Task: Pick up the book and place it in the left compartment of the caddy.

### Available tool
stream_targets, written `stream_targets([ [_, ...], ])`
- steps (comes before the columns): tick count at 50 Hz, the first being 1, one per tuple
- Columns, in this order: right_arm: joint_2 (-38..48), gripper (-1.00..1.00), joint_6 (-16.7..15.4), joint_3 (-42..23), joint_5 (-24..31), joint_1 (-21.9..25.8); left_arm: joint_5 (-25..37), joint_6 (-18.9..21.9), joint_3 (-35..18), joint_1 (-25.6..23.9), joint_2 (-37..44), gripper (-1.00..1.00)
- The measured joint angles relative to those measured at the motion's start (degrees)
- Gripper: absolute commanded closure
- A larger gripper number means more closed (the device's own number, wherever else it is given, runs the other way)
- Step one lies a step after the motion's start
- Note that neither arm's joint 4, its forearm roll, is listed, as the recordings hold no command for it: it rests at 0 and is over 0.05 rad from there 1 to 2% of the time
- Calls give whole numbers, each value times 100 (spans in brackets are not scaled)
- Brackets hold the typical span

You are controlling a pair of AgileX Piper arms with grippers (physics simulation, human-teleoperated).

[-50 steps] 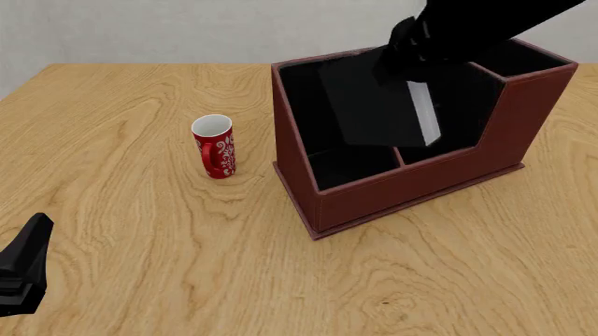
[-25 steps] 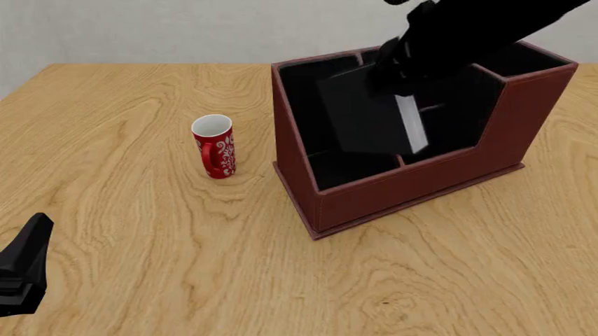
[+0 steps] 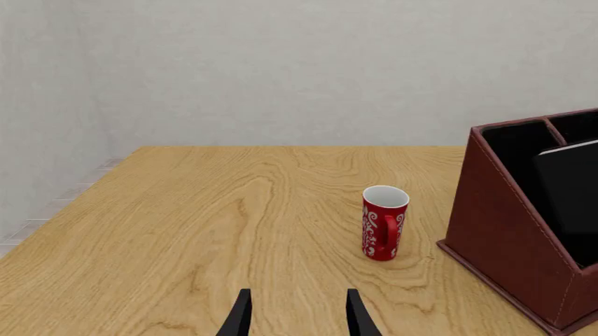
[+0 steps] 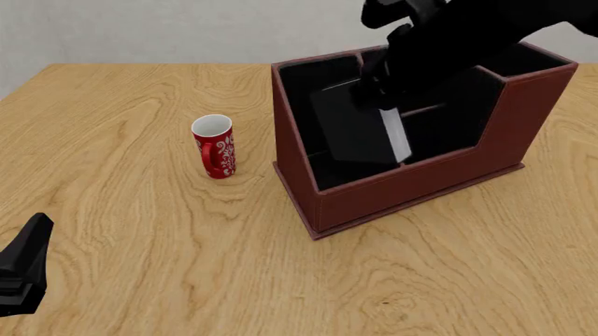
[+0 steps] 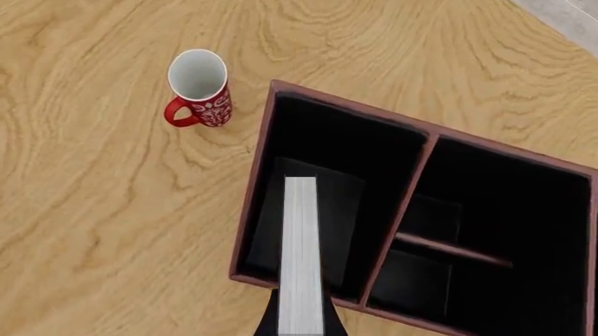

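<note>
Lowering the book (image 4: pixel 360 133) with my right gripper (image 4: pixel 379 84), I have it clamped at its top end and hanging tilted over the left compartment (image 5: pixel 318 168) of the caddy (image 4: pixel 411 189). In the right wrist view its white page edge (image 5: pixel 301 252) runs along that long slot, nearer the end wall than the divider (image 5: pixel 402 210). From the front, its lower end seems already below the rim, though I cannot tell whether it touches the floor.

My left gripper (image 3: pixel 297 318) rests low over the tabletop (image 4: pixel 140 245), well away from the caddy, its fingers parted around nothing.

What worries me is the lean. If I let go while the book is this tilted, I judge it could fall against the divider or the end wall and settle crooked. If I drift toward the divider, a bottom corner could catch on it, and pushing down then might shove the caddy along the tabletop. The red mug (image 4: pixel 215 145) stands just beside the caddy's end wall, near enough to be knocked if the caddy slides that way.

By count: one book, one caddy, one mug, two grippers. The caddy shows one long slot and smaller sections beyond the divider; I cannot count those with certainty.
</note>
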Motion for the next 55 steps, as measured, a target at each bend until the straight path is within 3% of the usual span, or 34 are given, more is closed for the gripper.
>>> stream_targets([
  [55,714,100,69,79,-608,-15,0,0,0,0,0,-100],
])
